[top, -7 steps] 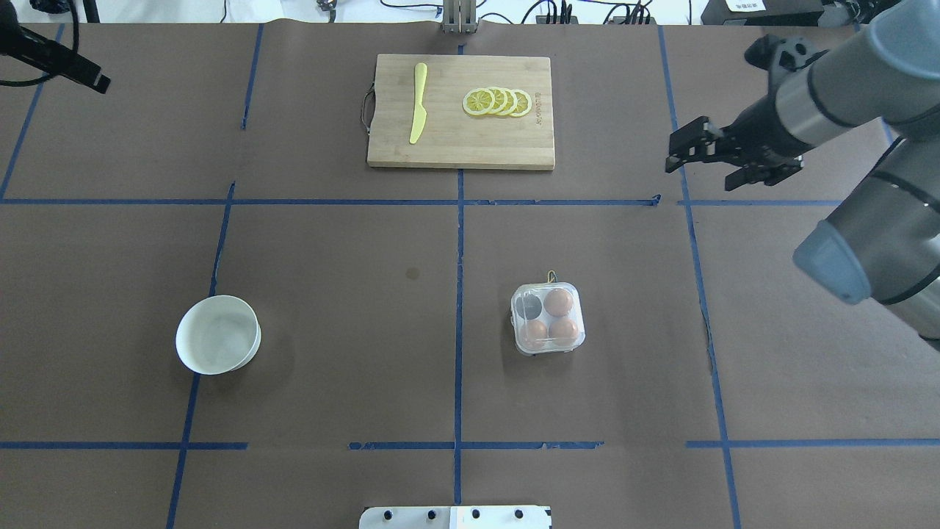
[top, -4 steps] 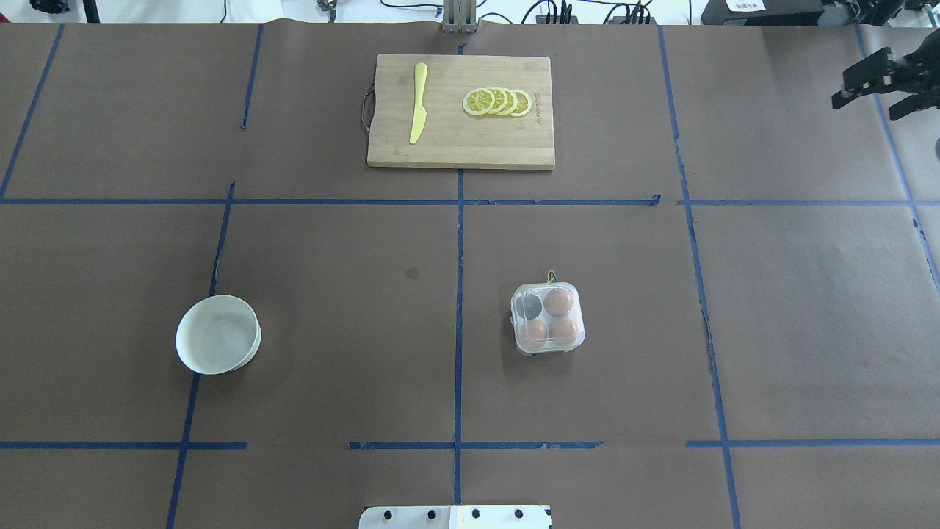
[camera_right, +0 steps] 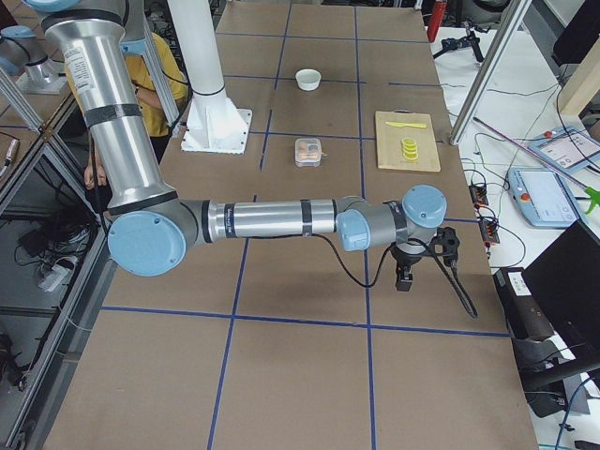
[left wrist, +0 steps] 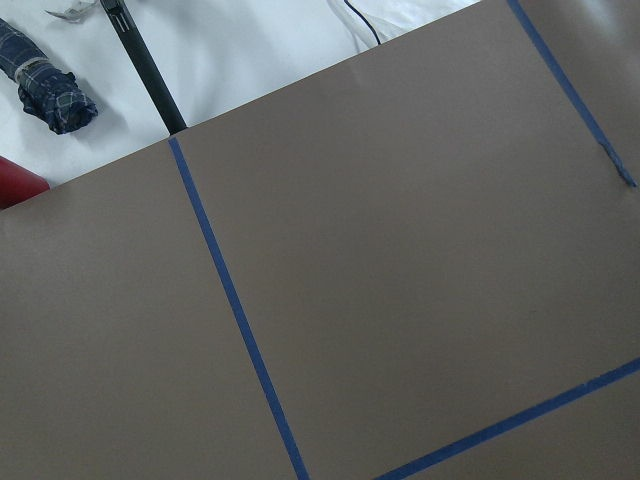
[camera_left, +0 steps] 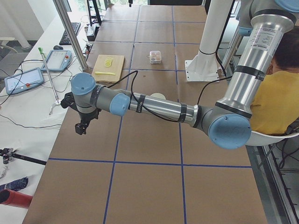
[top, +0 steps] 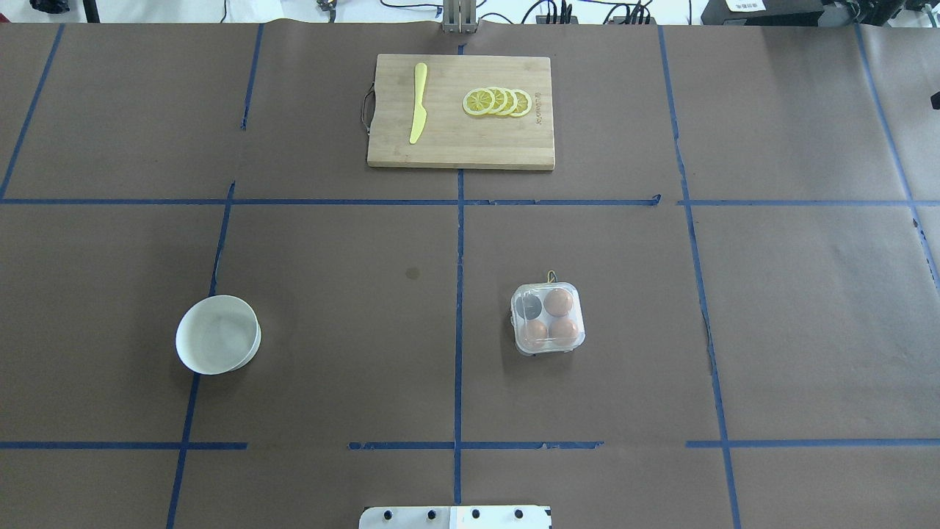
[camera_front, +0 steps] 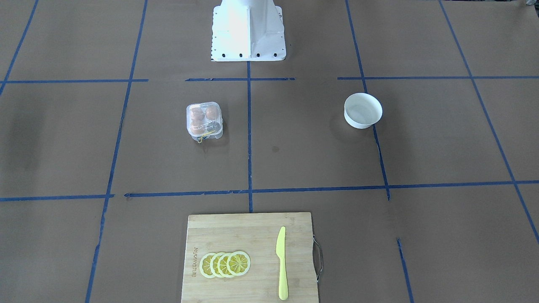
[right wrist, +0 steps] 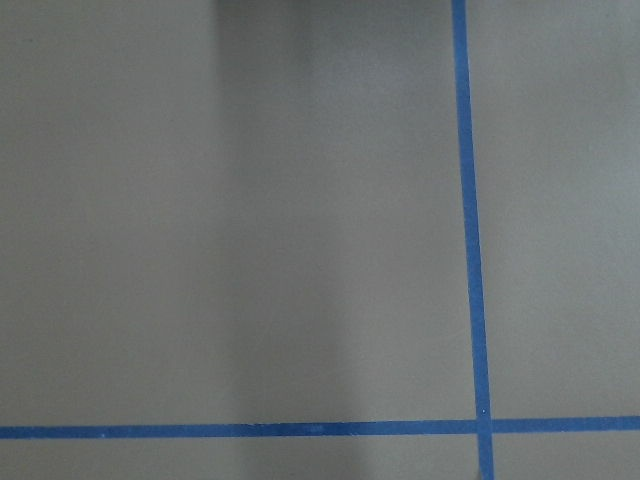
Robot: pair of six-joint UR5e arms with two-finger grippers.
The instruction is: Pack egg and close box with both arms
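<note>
The clear box (top: 548, 319) stands right of the table's middle with its lid down over the cells; it also shows in the front view (camera_front: 204, 120). Inside are three alike brown eggs (top: 558, 301), and the fourth cell looks dark. A yellow thread (top: 550, 277) sticks out at its far side. My left gripper (camera_left: 81, 127) hangs over the table's left end, far from the box. My right gripper (camera_right: 405, 279) hangs over the right end, also far away. Both show only in the side views, and both are open.
A white bowl (top: 218, 334) stands at the left. A wooden cutting board (top: 461, 147) at the far middle carries a yellow knife (top: 418, 103) and lemon slices (top: 497, 101). The white pedestal (camera_front: 247, 29) stands at the robot's side. Blue tape lines cross the brown table cover.
The right arm has swung out to the right and left the overhead view. The left arm's tip at the top left has also gone. The box has not moved.
</note>
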